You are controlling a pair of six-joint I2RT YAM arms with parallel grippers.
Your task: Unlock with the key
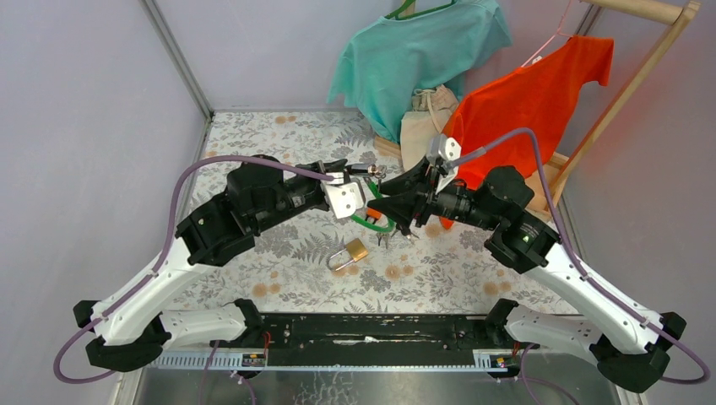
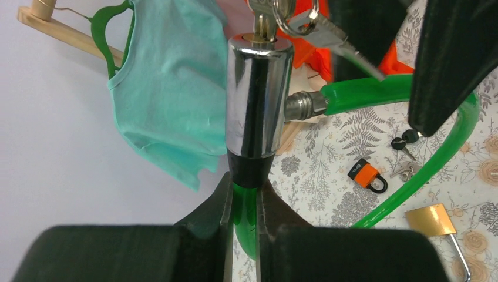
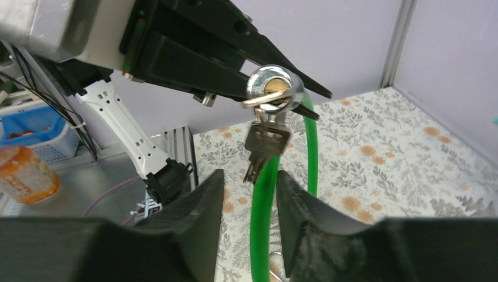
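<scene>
A green cable lock [image 2: 376, 91] with a chrome cylinder [image 2: 258, 100] is held up above the floral table. My left gripper [image 2: 244, 188] is shut on the green cable just below the cylinder; it also shows in the top view [image 1: 371, 175]. A key [image 2: 265, 14] sits in the cylinder's end, with more keys hanging from its ring [image 3: 265, 141]. My right gripper [image 3: 249, 182] is open just in front of the cylinder [image 3: 275, 87], below the hanging keys. The cable [image 3: 264, 217] runs between its fingers, close to the right one.
A brass padlock [image 1: 350, 253] lies on the table below the grippers. An orange padlock [image 2: 367, 174] and small loose keys [image 2: 405, 141] lie nearby. A teal shirt [image 1: 414, 59] and an orange shirt [image 1: 523, 101] hang on a wooden rack [image 1: 625, 93] at the back.
</scene>
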